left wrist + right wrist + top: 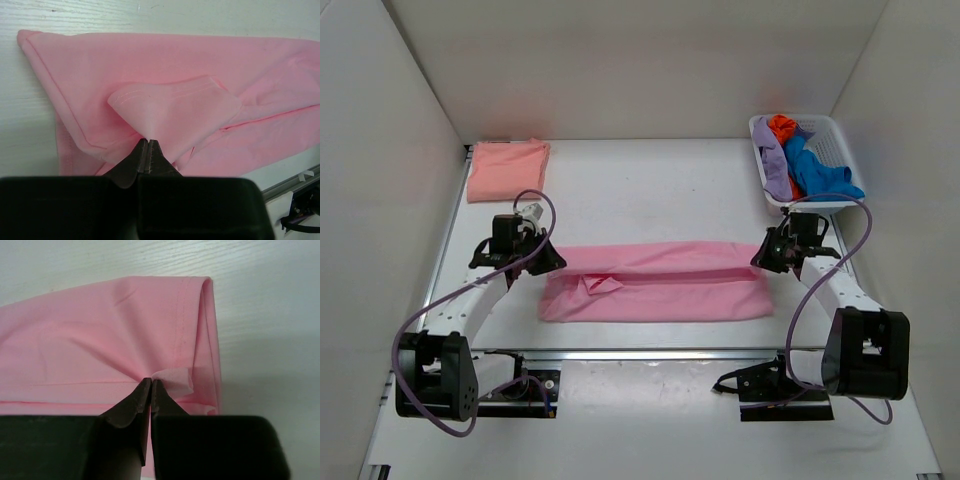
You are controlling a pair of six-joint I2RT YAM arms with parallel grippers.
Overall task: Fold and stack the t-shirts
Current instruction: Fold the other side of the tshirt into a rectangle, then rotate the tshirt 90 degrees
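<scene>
A light pink t-shirt (pixel 655 285) lies as a long folded band across the middle of the table. My left gripper (pixel 542 258) is at its far left corner, shut on a pinch of the pink cloth (pixel 175 107); a sleeve flap rises to the closed tips of that gripper (pixel 148 141). My right gripper (pixel 767 255) is at the band's far right corner, shut on a small tuft of the hemmed edge (pixel 175 380), the gripper (pixel 151 381) tips pressed together. A salmon-peach t-shirt (pixel 506 168) lies folded at the back left.
A white lattice basket (pixel 835 135) at the back right holds purple, orange and blue cloth. White walls enclose the table on three sides. A metal rail (pixel 640 353) runs along the near edge between the arm bases.
</scene>
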